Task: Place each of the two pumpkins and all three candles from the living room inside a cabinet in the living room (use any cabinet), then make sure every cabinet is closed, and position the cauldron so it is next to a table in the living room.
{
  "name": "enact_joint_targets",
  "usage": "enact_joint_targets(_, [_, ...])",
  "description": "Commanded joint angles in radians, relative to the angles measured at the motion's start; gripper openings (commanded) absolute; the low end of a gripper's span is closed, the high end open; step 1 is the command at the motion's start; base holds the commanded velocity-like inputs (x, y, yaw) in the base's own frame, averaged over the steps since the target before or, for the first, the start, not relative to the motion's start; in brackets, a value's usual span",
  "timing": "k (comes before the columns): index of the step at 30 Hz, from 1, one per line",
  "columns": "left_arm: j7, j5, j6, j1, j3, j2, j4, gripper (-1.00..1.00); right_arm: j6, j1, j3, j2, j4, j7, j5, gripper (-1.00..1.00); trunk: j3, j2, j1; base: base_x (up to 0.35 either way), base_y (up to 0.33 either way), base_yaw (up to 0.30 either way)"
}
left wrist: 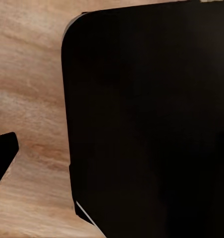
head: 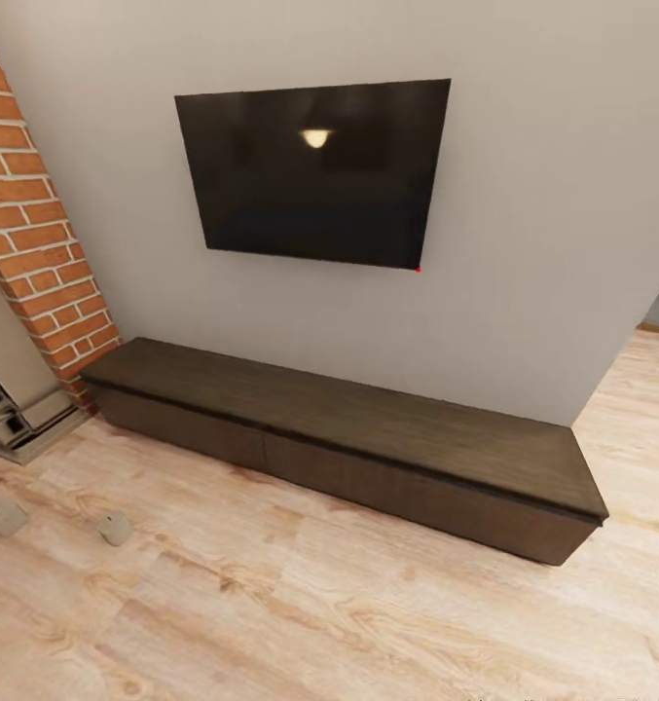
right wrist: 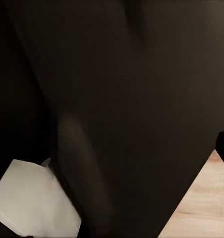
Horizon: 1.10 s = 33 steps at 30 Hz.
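The long dark brown cabinet [head: 348,428] stands on the floor against the grey wall, under the TV, with its flat drawer fronts shut. Two pale stubby candles [head: 6,516] [head: 116,529] lie on the wood floor at the left, apart from the cabinet's left end. In the left wrist view a large black rounded body [left wrist: 146,124] hangs over the plank floor, and a black tip [left wrist: 3,158] pokes in at the edge. The right wrist view is mostly a blurred dark surface [right wrist: 127,109] with a white patch [right wrist: 32,203]. Pumpkins, cauldron and table are out of view.
A black wall-mounted TV [head: 314,170] hangs above the cabinet. A red brick column [head: 37,224] and a grey metal unit [head: 18,404] stand at the left. Light wood floor [head: 348,613] spreads in front of the cabinet and past its right end.
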Motion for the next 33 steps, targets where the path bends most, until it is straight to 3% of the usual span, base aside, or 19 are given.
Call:
enact_joint_targets(1, [-0.001, -0.001, -0.004, 0.0, -0.002, 0.0, 0.001, 1.0, -0.004, 0.0, -0.005, 0.0, 0.0, 0.006, -0.011, 1.0, 0.0, 0.0, 0.0, 0.074, 0.247, -0.266])
enact_joint_targets(13, [-0.001, -0.002, -0.008, 0.0, -0.008, 0.0, 0.001, 1.0, -0.004, 0.0, -0.005, 0.0, 0.0, 0.006, -0.011, 1.0, 0.011, 0.0, 0.0, 0.105, 0.181, -0.266])
enact_joint_targets(33, [-0.001, -0.004, -0.016, 0.0, -0.023, 0.0, 0.001, 1.0, -0.004, 0.0, -0.005, 0.001, 0.0, 0.006, -0.011, 1.0, 0.029, 0.0, 0.0, 0.137, 0.016, -0.267])
